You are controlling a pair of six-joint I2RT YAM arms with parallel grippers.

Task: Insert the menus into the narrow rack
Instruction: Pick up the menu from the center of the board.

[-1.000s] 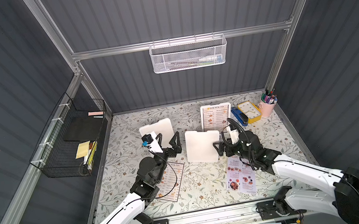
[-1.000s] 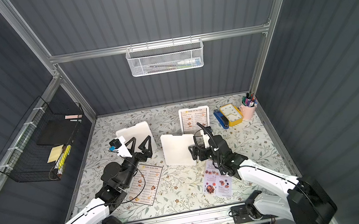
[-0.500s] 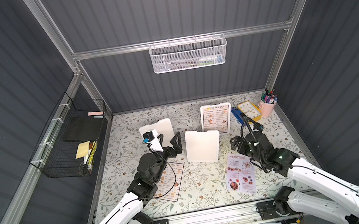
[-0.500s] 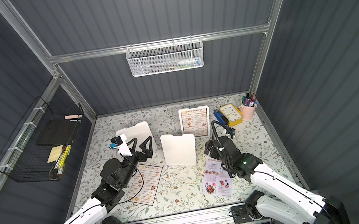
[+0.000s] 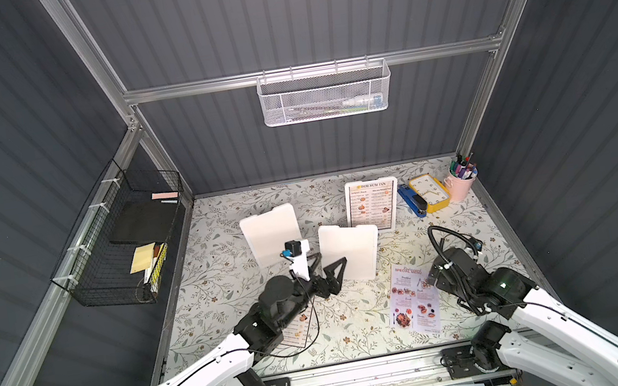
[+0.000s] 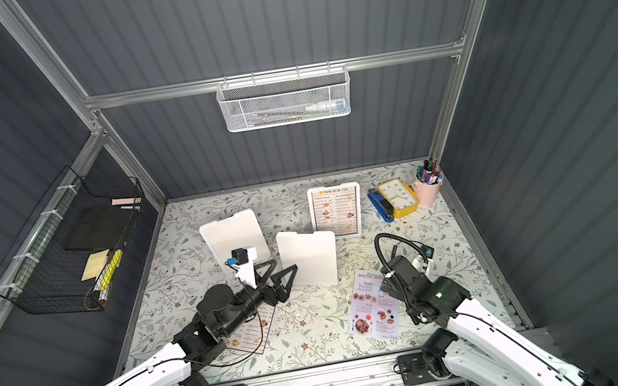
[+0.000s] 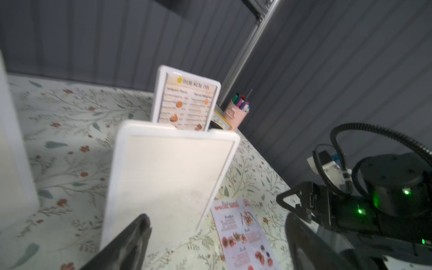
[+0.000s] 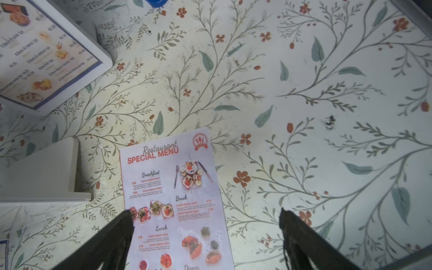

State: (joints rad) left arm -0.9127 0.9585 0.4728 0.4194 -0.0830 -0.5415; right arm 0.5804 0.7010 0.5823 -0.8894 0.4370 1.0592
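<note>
Dark grey ribbed walls and an aluminium frame enclose a floral-patterned table (image 5: 231, 297). By my reading about a third of the job is done: one menu is housed and two lie loose.

Directly beneath the right gripper (image 8: 203, 211), the lavender Special Menu sheet (image 8: 170, 187) lies flat on the table. That gripper points down at a slant over it, jaws spread wide and holding nothing, clear of the paper. Behind the left gripper (image 5: 332, 257), under its forearm, the flat Dim Sum Inn menu (image 5: 299, 330) is partly hidden.

The left arm reaches forward low and nearly level, its jaws wide and empty. Just ahead of them stands the blank white holder (image 5: 349, 250), upright and without a sheet. Whether a fingertip touches it I cannot tell. Off to that gripper's left and a little further on stands a second blank holder (image 5: 270, 235). Beyond both, the standing Dim Sum Inn menu (image 5: 372, 206) already sits in its white holder.
</note>
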